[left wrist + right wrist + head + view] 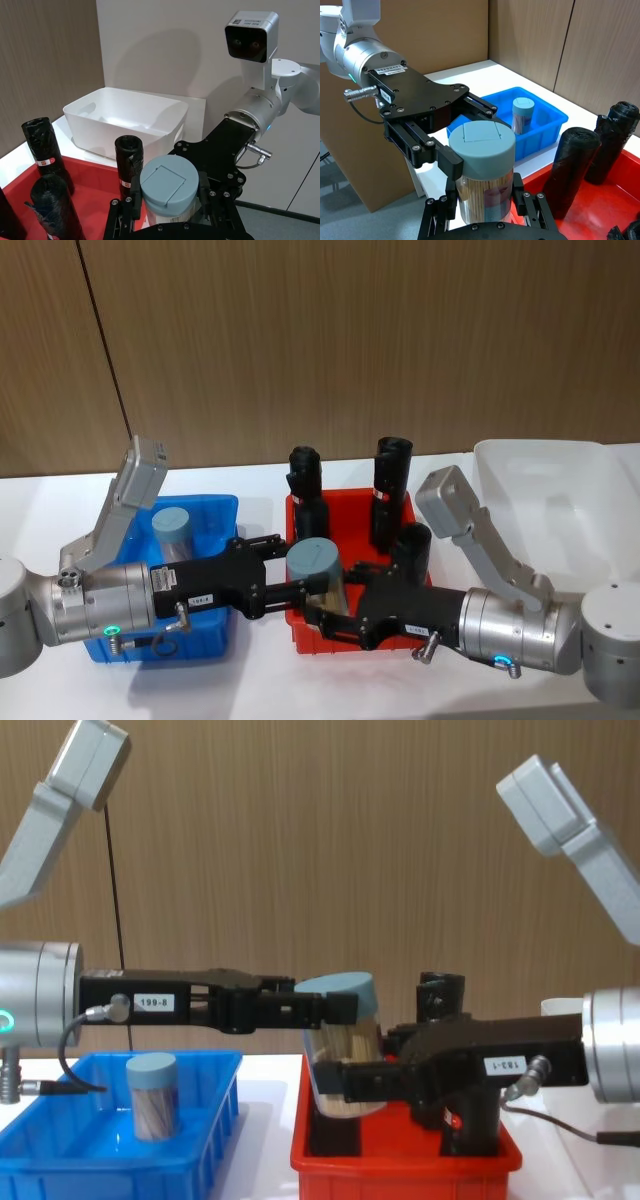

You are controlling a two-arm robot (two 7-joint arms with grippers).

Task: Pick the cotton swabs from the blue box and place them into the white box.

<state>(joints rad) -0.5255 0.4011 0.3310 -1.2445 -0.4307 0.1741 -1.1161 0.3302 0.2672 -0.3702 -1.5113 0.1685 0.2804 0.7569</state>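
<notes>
Chest view: left claw [338,1008] grasps the nearly upright cotton swabs tub [342,1032] by its lid; right claw [328,1078] sits below, grip unclear. The white box [540,446] lies beyond the right claw.

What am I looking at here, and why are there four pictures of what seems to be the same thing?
It is one robot with two arms, each ending in a two-fingered gripper. One picture looks down from its head, one looks across from its chest, and two come from cameras on its wrists. On the white table stand a blue box, a red bin with black rolls, and a white box. Above the red bin, the left gripper and the right gripper are both closed on one tub of cotton swabs, the left near its lid, the right lower down. A second tub stands in the blue box.
</notes>
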